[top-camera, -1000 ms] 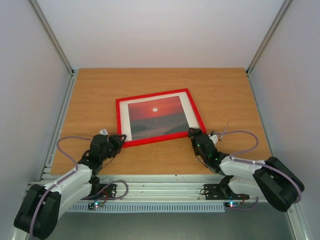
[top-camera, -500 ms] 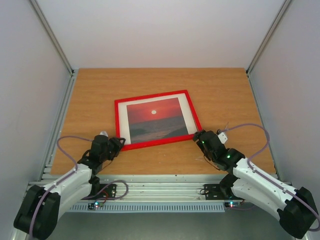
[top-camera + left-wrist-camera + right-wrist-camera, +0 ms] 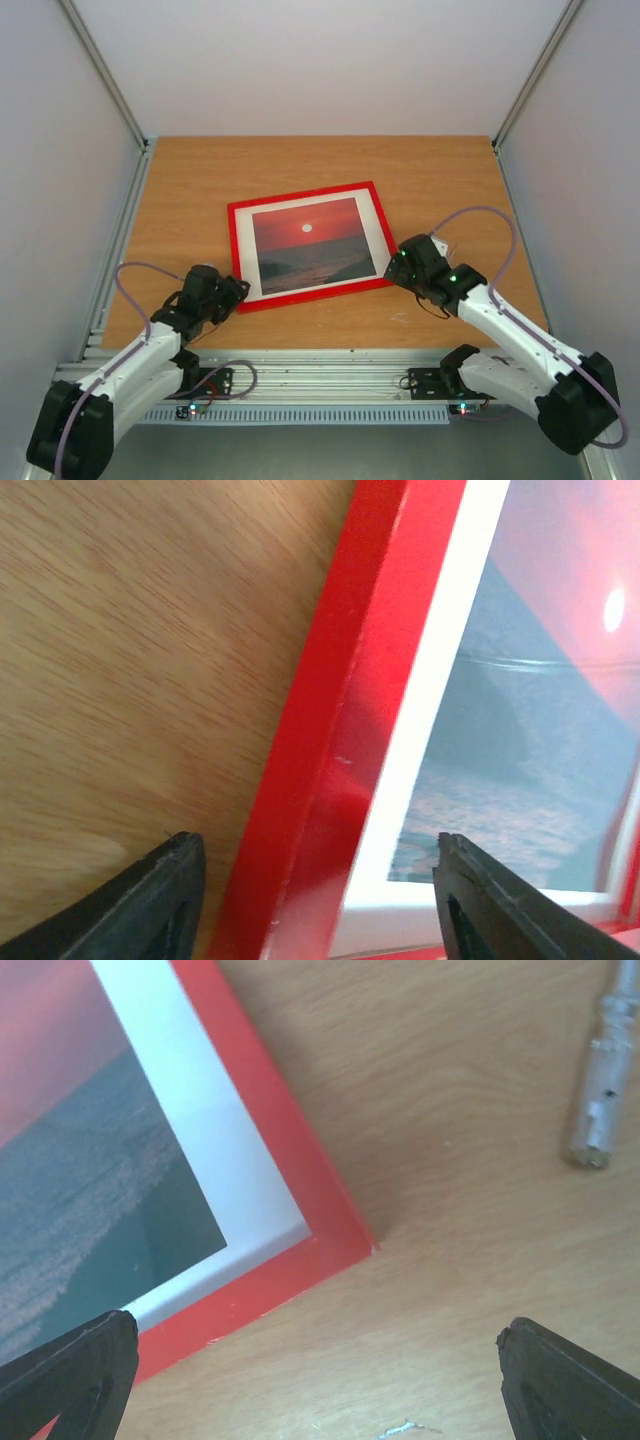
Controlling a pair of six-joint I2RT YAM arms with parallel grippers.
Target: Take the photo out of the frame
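Frame (image 3: pixel 335 720) edge inside left gripper (image 3: pixel 318 875)

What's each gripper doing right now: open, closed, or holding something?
Left gripper: open, astride the frame edge, gripping nothing.
Right gripper: wide open over the frame's corner, holding nothing.

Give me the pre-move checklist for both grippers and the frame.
1. Frame lying flat on the table, face up: ok.
2. Frame's back exposed for getting the photo out: not ok.
3. Left gripper open, straddling the frame's left edge: ok.
4. Right gripper open over the frame's near right corner: ok.
5. Silvery rod apart from the frame: ok.
6. Fingertips clear of the table: cannot tell.
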